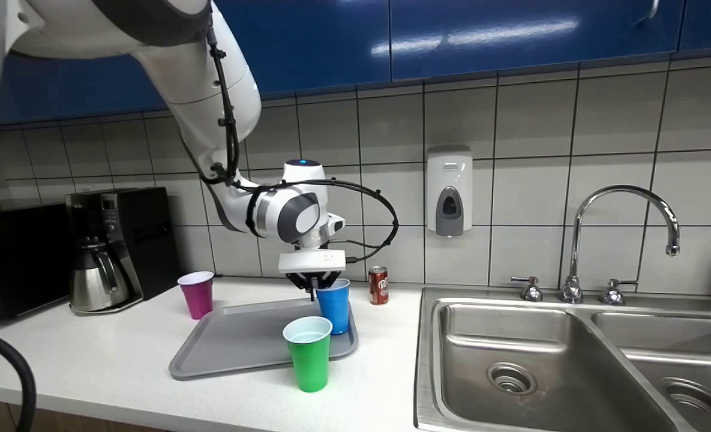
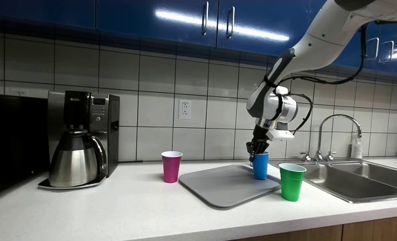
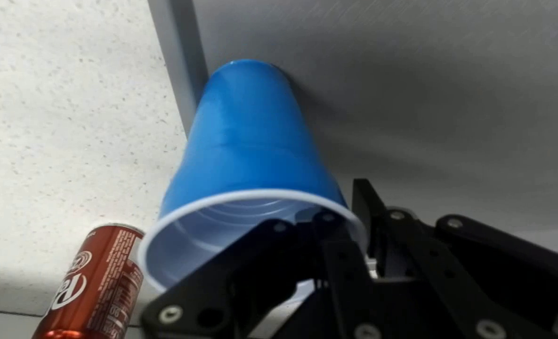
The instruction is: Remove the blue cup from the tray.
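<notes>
The blue cup [image 1: 335,307] stands upright near the sink-side end of the grey tray [image 1: 241,337]. The cup [image 2: 260,167] and tray [image 2: 225,187] also show in an exterior view. In the wrist view the cup [image 3: 250,132] has its base close to the tray's rim, over the tray floor [image 3: 401,89]. My gripper [image 1: 314,288] is at the cup's rim. In the wrist view the gripper [image 3: 350,221] has one finger inside the cup and one outside, drawn together with the cup wall between them. The inner fingertip is hidden. Whether the base touches the tray cannot be told.
A green cup [image 1: 309,354] stands at the tray's front corner. A magenta cup [image 1: 198,294] stands at the far end. A red soda can [image 1: 378,285] stands behind the blue cup, near the wall. The sink [image 1: 505,360] and coffee maker [image 2: 81,144] flank the counter.
</notes>
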